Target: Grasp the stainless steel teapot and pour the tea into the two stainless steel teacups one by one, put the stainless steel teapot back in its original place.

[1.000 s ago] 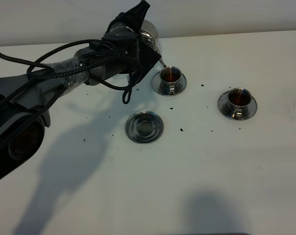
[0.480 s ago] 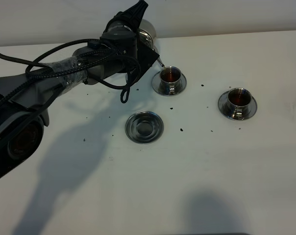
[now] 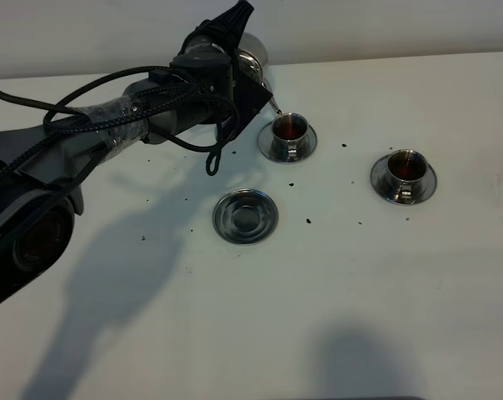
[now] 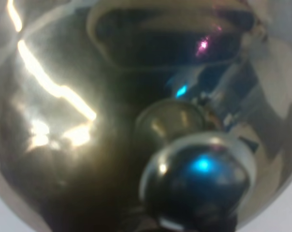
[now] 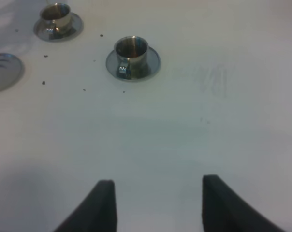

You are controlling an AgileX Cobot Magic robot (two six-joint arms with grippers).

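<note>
The stainless steel teapot (image 3: 253, 54) hangs tilted at the table's far edge, and my left gripper (image 3: 233, 33) is shut on it, largely hidden behind the wrist. Its domed lid and knob (image 4: 199, 174) fill the left wrist view. The spout tip (image 3: 274, 106) sits just above the rim of the left teacup (image 3: 289, 129), which holds dark tea. The right teacup (image 3: 404, 169) also holds tea and shows up close in the right wrist view (image 5: 131, 52). The empty wide saucer (image 3: 246, 216) lies in front. My right gripper (image 5: 158, 203) is open over bare table.
Dark specks of tea leaf (image 3: 308, 221) are scattered around the saucers. The left arm and its cables (image 3: 110, 117) stretch across the left of the white table (image 3: 360, 292). The wall runs along the far edge behind the teapot.
The teapot has tipped back slightly and its spout has risen a little from the left teacup; the thin stream seen a second ago is gone. The right gripper shows no movement.
</note>
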